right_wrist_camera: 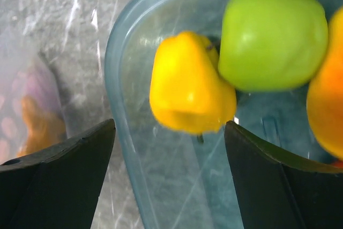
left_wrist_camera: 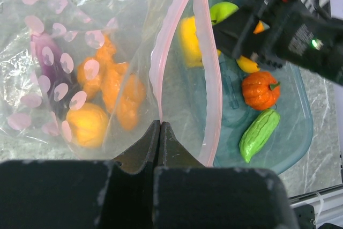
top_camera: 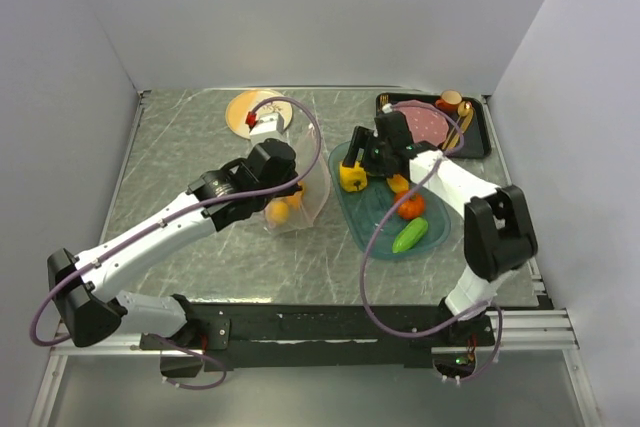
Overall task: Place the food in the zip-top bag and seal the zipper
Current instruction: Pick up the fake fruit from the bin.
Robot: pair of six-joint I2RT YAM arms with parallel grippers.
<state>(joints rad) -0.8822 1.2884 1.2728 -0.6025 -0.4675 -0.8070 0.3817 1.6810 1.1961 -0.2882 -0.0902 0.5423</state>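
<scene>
The zip-top bag [top_camera: 305,179], mid-table with orange pieces [left_wrist_camera: 120,92] and an eggplant [left_wrist_camera: 45,46] inside, is being pinched at its unsealed zipper [left_wrist_camera: 211,95] by the closed left gripper [left_wrist_camera: 161,132]. The yellow pepper [right_wrist_camera: 187,92], green apple [right_wrist_camera: 273,36], tomato [left_wrist_camera: 260,89] and cucumber [left_wrist_camera: 259,134] are waiting in the teal tray [left_wrist_camera: 292,138] alongside. The right gripper [right_wrist_camera: 169,127] is being held wide open, empty, over the pepper.

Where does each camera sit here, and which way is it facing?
Top external: above and behind the bases, looking down at the table; both arms show.
Left wrist: looks past the shut left gripper, pinching the clear dotted zip-top bag; the right arm crosses top right.
Right wrist: looks down through the open right gripper at the yellow toy pepper in the teal oval plastic tray.
Shared: both wrist views show that pepper and the round green toy apple.
</scene>
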